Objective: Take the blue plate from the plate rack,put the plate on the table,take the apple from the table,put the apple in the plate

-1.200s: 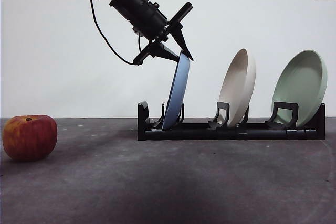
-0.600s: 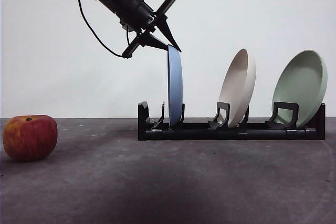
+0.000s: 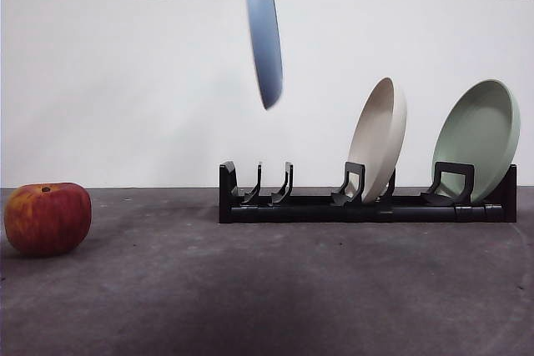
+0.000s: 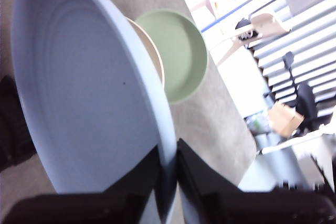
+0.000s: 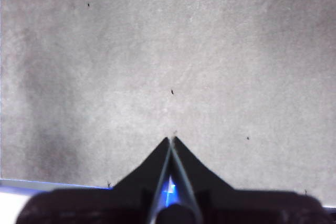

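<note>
Since a second ago the large matte light-blue plate (image 3: 264, 35) has risen clear of the long black pronged rack (image 3: 367, 204), pinched at its rim by the left gripper (image 4: 169, 174) to hang edge-on, while the right gripper (image 5: 171, 145) waits closed and the red apple (image 3: 47, 218) sits near on the grey speckled table (image 3: 275, 289).

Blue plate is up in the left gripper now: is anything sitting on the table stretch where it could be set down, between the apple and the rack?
Nothing visible. The left gripper grips the blue plate by its rim, above the plate rack. The table lies bare between the apple and the rack.
</note>
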